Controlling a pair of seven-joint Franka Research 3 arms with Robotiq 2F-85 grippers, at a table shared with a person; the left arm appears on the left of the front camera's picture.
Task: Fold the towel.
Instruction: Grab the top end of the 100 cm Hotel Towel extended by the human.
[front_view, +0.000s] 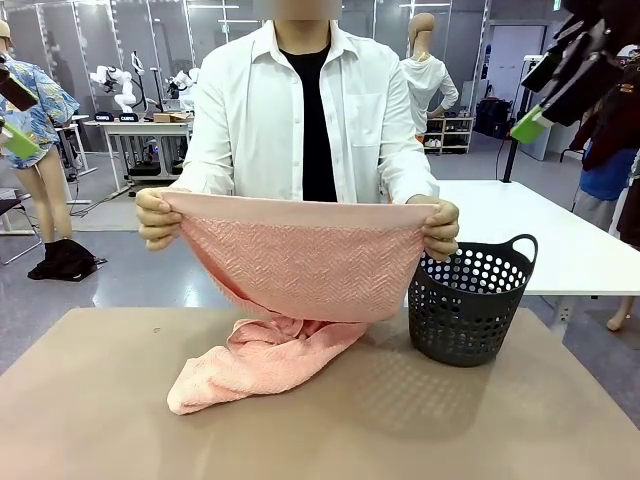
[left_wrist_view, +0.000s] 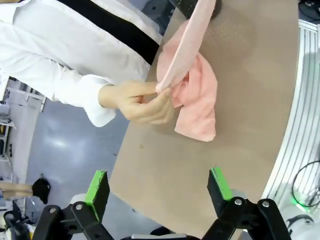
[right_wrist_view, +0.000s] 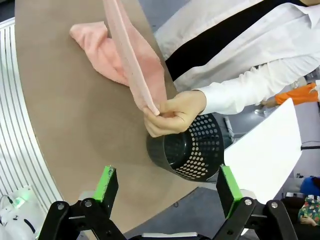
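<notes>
Front view: the towel (front_view: 300, 260) is stretched between a person's two hands, the left-side hand (front_view: 160, 218) and the basket-side hand (front_view: 441, 228). Each hand pinches a top corner. The upper edge runs nearly taut, the middle sags, and the lower part lies bunched on the table (front_view: 90, 400), near the basket (front_view: 470, 310).

It looks soft, limp and light, and nothing about it is fragile. The terry weave should bite well on the pads, so slipping seems unlikely. It will likely drape and collapse wherever it is not held. The best places to take it are the two top corners or the edge just beside the person's fingers. The heap on the table offers no clear corner.

Left wrist view: the left gripper (left_wrist_view: 158, 185) has its jaws spread wide with nothing between them. It hovers over the table's near edge, well apart from the towel. The left-side hand pinches its corner ahead, and the cloth shows edge-on.

Right wrist view: the right gripper (right_wrist_view: 167, 184) is likewise spread wide and holds nothing. The basket-side hand grips its corner over the basket rim.
</notes>
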